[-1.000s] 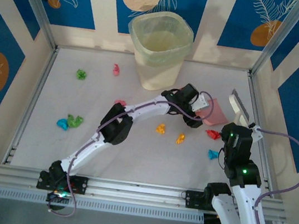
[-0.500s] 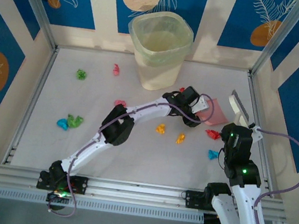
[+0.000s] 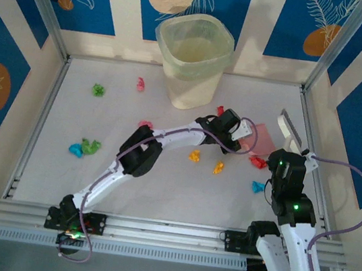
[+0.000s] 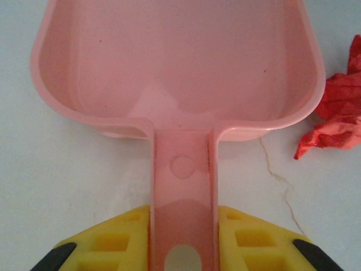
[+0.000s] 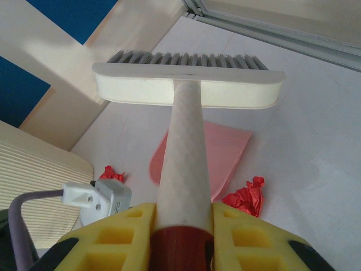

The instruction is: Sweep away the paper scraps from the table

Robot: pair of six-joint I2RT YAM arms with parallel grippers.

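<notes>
On the rail-edged table [image 3: 158, 193], bare along its near edge, the left gripper [image 4: 181, 248] clamps the handle of the pink dustpan [image 4: 175, 68] near the right rail [image 3: 306, 106], the right gripper [image 5: 181, 226] clasps the brush [image 5: 186, 84], and paper scraps [image 3: 195, 155] lie scattered mid-table.

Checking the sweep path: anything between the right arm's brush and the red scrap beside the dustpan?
Nothing visible. The brush, clamped in the right gripper, is held above bare table. The red scrap lies in the open beside the dustpan edge.
</notes>
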